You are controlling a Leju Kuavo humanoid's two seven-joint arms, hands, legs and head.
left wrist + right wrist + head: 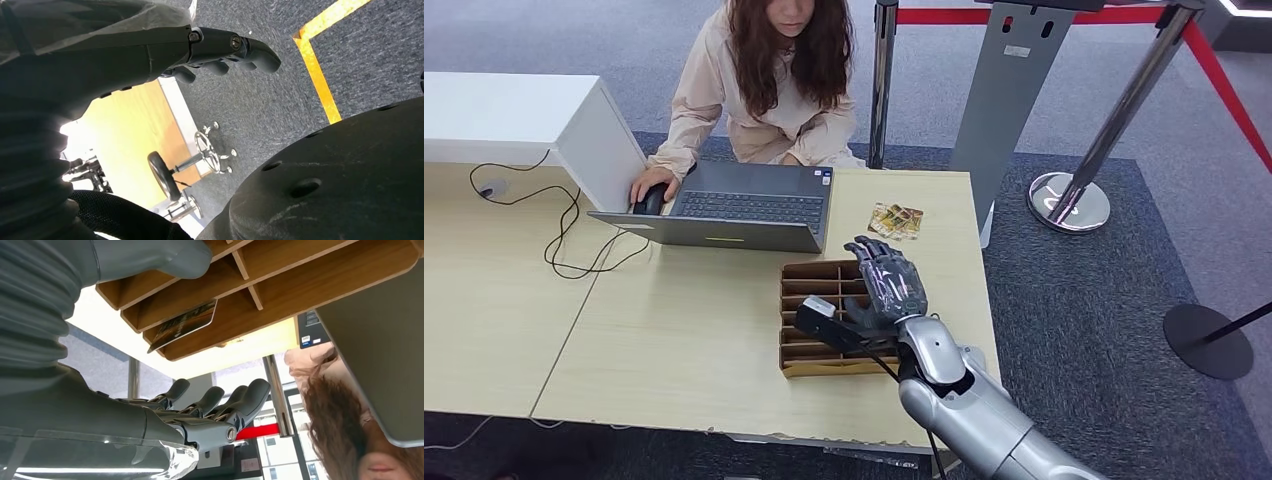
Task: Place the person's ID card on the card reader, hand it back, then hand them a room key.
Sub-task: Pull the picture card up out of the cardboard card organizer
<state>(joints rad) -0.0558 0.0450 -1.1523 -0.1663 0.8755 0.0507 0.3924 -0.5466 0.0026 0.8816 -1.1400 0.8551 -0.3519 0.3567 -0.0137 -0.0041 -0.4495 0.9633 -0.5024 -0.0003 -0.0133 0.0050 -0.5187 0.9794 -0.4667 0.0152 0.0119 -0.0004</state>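
My right hand (886, 285) hovers over the far right part of a brown slotted box (809, 362) on the table, fingers spread and nothing in it. In the right wrist view the right hand (200, 412) is apart from the box (300, 290), and a dark printed card (182, 325) lies in one of the slots. A few gold cards (896, 220) lie on the table just beyond the box, beside the laptop. My left hand (220, 50) hangs low beside my body above the carpet, holding nothing, its fingers loosely bent.
A person (769, 80) sits across the table with one hand on a mouse (650, 200) beside an open grey laptop (739, 205). A white box (514, 120) and black cable (564, 240) are at the left. Barrier posts (1069, 195) stand on the right.
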